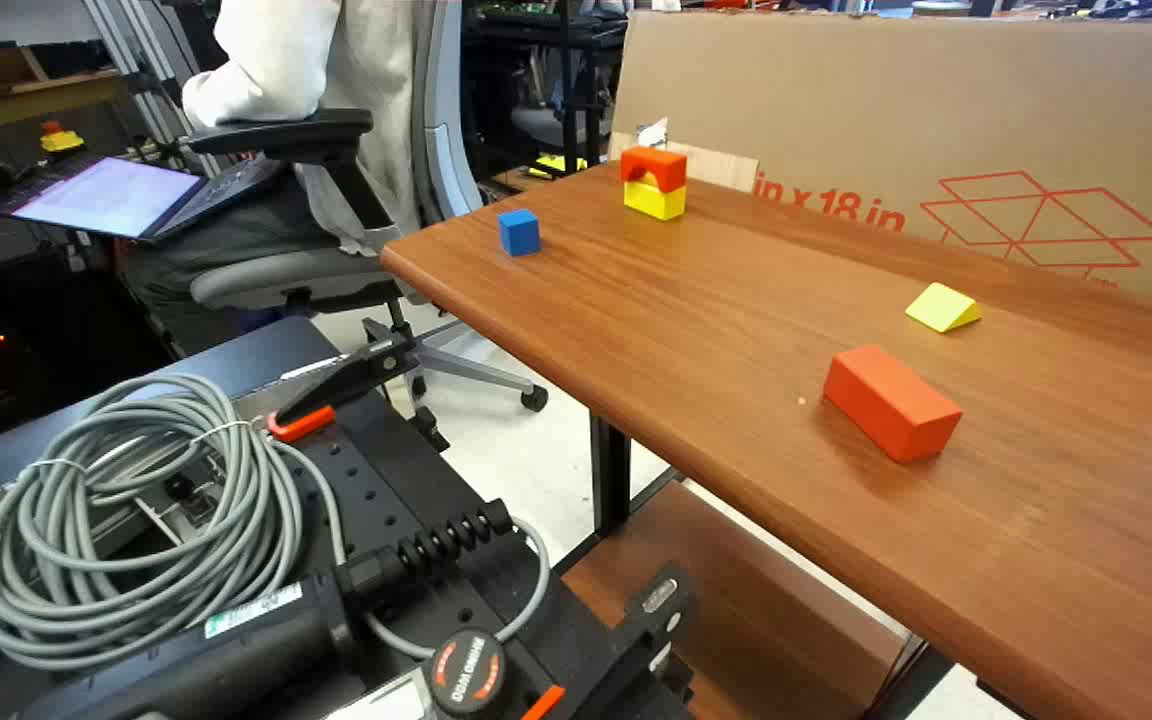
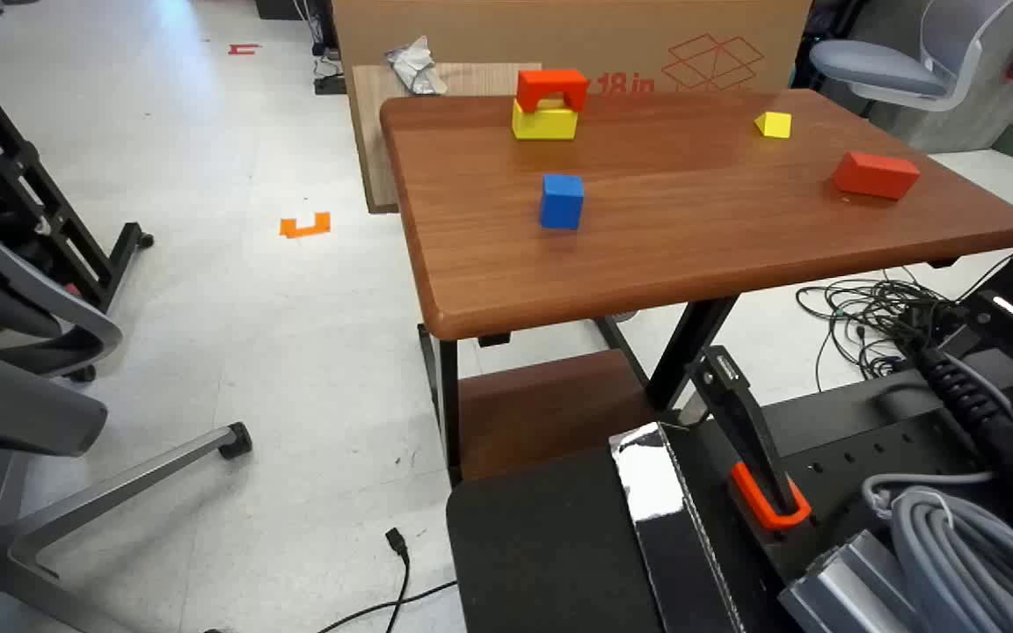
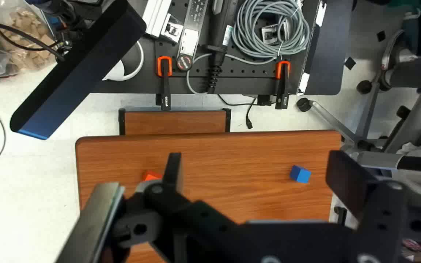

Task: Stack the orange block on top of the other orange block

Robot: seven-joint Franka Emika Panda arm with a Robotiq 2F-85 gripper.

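I saw the orange block [image 1: 891,402] lying on the tabletop [image 1: 686,330] near a yellow wedge [image 1: 941,308], well apart from the other orange block [image 1: 656,163], arch-shaped and resting on a yellow block [image 1: 652,203], while the pincer [image 3: 256,166] held its jaws spread wide.

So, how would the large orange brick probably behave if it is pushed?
The orange brick probably slides rather than rolls, given its flat faces. Lying lengthwise, it seems unlikely to tip. Its straight edges suggest stiffness.

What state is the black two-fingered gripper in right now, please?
Black two-fingered gripper: open wide in the wrist view, holding nothing.
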